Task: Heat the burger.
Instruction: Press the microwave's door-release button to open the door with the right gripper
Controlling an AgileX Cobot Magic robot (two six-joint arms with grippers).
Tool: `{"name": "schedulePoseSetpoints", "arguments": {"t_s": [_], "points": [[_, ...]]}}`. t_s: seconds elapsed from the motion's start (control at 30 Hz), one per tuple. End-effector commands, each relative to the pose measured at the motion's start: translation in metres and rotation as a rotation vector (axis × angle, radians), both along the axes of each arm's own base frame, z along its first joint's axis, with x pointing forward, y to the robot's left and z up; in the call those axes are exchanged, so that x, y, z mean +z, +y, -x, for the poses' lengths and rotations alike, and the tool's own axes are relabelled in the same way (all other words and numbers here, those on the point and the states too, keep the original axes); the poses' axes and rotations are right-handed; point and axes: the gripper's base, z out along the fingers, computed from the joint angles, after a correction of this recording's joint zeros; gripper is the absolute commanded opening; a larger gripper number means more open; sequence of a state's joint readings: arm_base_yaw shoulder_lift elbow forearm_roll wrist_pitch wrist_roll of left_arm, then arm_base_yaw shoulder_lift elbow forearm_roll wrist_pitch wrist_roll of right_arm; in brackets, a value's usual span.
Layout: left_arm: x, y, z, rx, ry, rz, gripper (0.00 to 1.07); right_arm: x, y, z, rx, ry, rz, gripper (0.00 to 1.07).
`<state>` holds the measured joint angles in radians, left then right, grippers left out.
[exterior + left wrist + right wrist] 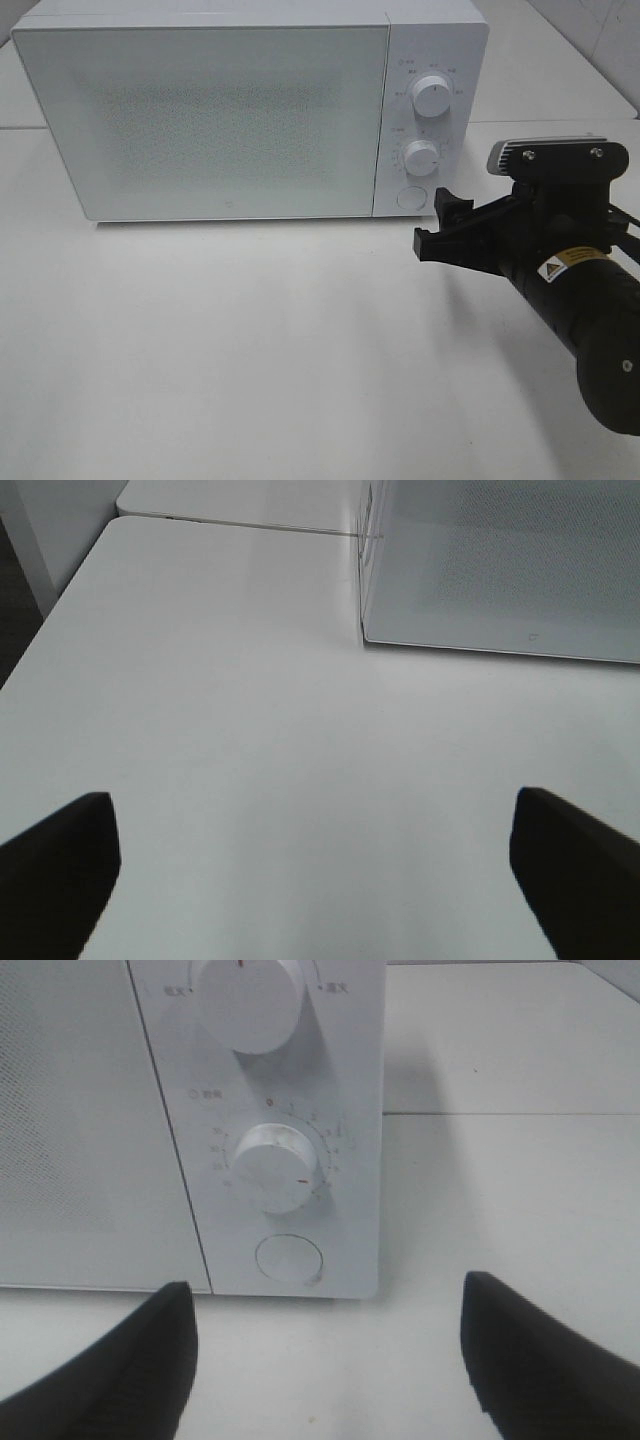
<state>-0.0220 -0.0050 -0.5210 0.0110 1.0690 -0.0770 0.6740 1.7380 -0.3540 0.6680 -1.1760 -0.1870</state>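
The burger is out of view in all frames. A white microwave [250,110] stands at the back of the table with its door shut. Its control panel has an upper knob [431,96], a lower timer knob [421,157] and a round door button [410,197]. My right gripper [440,222] is open and empty, just in front of the panel's lower right, near the button. The right wrist view shows the timer knob [277,1166] and the button [290,1258] straight ahead between the open fingers. My left gripper [315,880] is open and empty over bare table, left of the microwave corner [365,630].
The white table [250,350] stretches in front of the microwave. A table seam runs behind it on the right [500,1113]. The table's left edge [60,610] shows in the left wrist view.
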Motion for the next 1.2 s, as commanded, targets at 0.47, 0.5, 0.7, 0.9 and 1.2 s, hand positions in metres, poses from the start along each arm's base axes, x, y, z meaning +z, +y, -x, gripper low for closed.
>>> {"name": "schedulePoseSetpoints", "arguments": {"t_s": [0.47,0.5,0.7,0.9,1.2], "points": [[-0.0005,-0.0003,0.0006,-0.001,-0.001,0.001,0.98,0.0063,0.0194,-0.0064,-0.052,0.029,-0.240,0.70],[-0.0005,-0.0003,0.0006,-0.001,-0.001,0.001,0.98,0.0063,0.0194,-0.0064,-0.052,0.029,-0.240,0.70],[-0.0005,-0.0003,0.0006,-0.001,-0.001,0.001,0.98,0.0053,0.0196,-0.0061,-0.138,0.065,-0.537,0.58],[-0.0005,-0.0003,0.0006,-0.001,-0.001,0.001,0.98,0.0053,0.0199,-0.0060,-0.229,0.093,-0.857,0.35],[-0.0005,-0.0003,0.0006,-0.001,-0.001,0.001,0.98,0.0053,0.0198,-0.0060,-0.347,0.124,-1.248,0.12]]}}
